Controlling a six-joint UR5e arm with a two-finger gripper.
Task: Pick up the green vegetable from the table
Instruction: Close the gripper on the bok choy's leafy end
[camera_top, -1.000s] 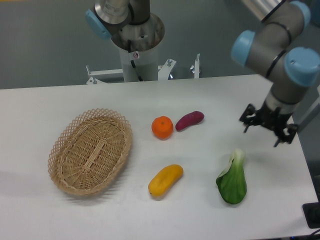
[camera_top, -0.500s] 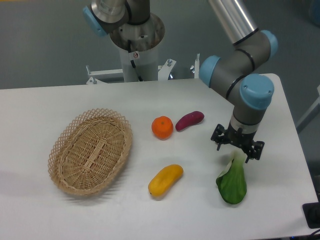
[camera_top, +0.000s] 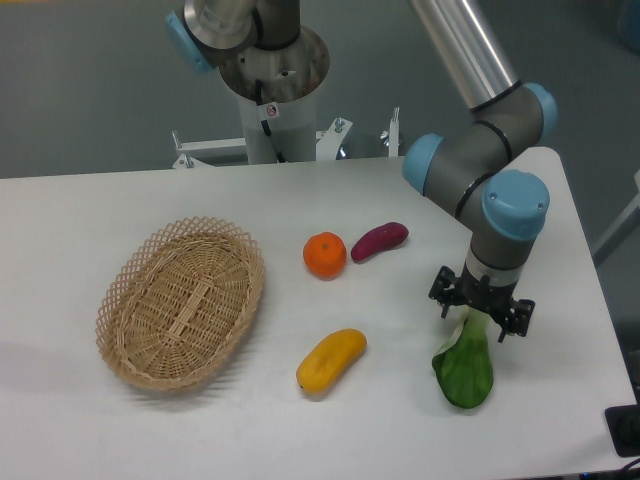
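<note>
End effector (camera_top: 482, 309), fingers spread, hangs directly over the pale stem end of the green vegetable (camera_top: 465, 362), which lies on the tabletop (camera_top: 120, 200) near its right edge, long axis running from stem beneath the fingers toward the camera, leaf end nearest.

We can only partly see the pale stem end of the green vegetable (camera_top: 464, 365) because the gripper (camera_top: 481, 309) covers some of it, and the arm's (camera_top: 470, 60) top is cut off.
</note>
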